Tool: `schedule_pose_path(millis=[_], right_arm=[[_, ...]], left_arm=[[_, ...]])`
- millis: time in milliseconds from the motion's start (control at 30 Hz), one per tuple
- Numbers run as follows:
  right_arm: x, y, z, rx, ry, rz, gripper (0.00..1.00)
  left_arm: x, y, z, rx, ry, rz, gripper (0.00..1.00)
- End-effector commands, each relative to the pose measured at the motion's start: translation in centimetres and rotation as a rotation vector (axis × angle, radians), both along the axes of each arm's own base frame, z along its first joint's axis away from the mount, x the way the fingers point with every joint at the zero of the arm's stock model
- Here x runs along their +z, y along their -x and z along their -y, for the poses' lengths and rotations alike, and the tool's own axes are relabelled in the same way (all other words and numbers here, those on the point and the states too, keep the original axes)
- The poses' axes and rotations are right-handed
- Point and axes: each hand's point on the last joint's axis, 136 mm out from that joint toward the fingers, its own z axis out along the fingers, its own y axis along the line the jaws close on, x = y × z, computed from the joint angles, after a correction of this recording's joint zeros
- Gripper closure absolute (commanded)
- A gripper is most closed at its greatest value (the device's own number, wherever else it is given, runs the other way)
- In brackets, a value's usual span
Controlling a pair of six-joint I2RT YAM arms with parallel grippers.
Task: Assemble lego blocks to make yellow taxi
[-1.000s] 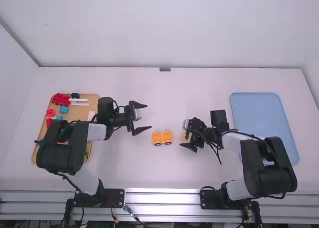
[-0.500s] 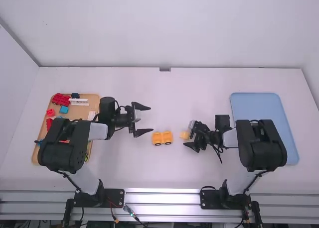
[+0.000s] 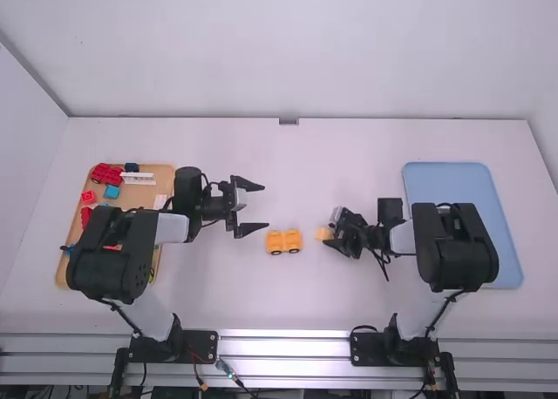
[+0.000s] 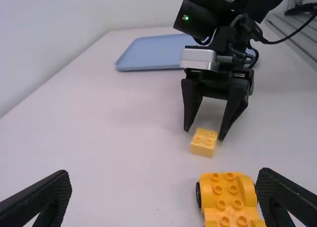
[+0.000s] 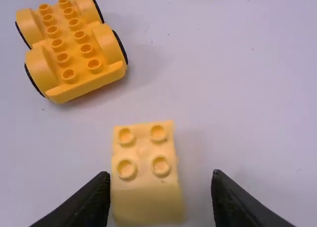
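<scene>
Taxi base (image 5: 74, 43), yellow and wheeled, stands mid-bench (image 3: 288, 155), near the small yellow block (image 5: 143, 150). Your right gripper (image 5: 161, 173) has just narrowed its fingers astride that block, ungrasped, so clamping it seems next. Your left gripper (image 3: 265, 206) has its fingers spread. The wooden tray (image 3: 161, 168) holds red pieces (image 3: 106, 173), a white piece (image 3: 138, 179) and a blue brick (image 3: 112, 192); the blue tray (image 3: 458, 199) lies rightward.

Yellow wheeled base (image 4: 230, 203) cut off at L wrist view's btm edge, tan tray (image 3: 164, 173) pt. hidden (behind L arm (image 3: 109, 258)).
</scene>
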Motion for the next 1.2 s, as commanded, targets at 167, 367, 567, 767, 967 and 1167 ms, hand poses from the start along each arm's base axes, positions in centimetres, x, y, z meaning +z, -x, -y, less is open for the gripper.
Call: schedule_pose_path(millis=[167,367,567,767,967,1167], right_arm=[[-0.5,1.2,-0.9,0.058,0.002,0.003,0.54],[-0.8,1.6,-1.7,0.086,0.027,0.011,0.68],[-0.7,1.5,-1.8,0.090,0.026,0.015,0.76],[0.9,0.2,-2.1,0.056,-0.028,-0.011,0.94],[3.3,0.1,-2.6,0.115,-0.053,0.016,0.94],[5.6,1.0,-3.3,0.200,-0.028,0.051,0.95]], left_arm=[[-0.9,0.8,0.5,-0.031,-0.025,-0.019,0.01],[-1.5,1.2,0.6,-0.036,-0.035,-0.051,0.01],[-3.4,0.7,0.5,0.014,-0.093,-0.096,0.01],[-6.6,2.0,2.8,-0.047,-0.120,-0.150,0.01],[-9.8,2.8,4.4,-0.039,-0.215,-0.190,0.01],[-11.2,2.9,4.2,0.001,-0.280,-0.202,0.01]])
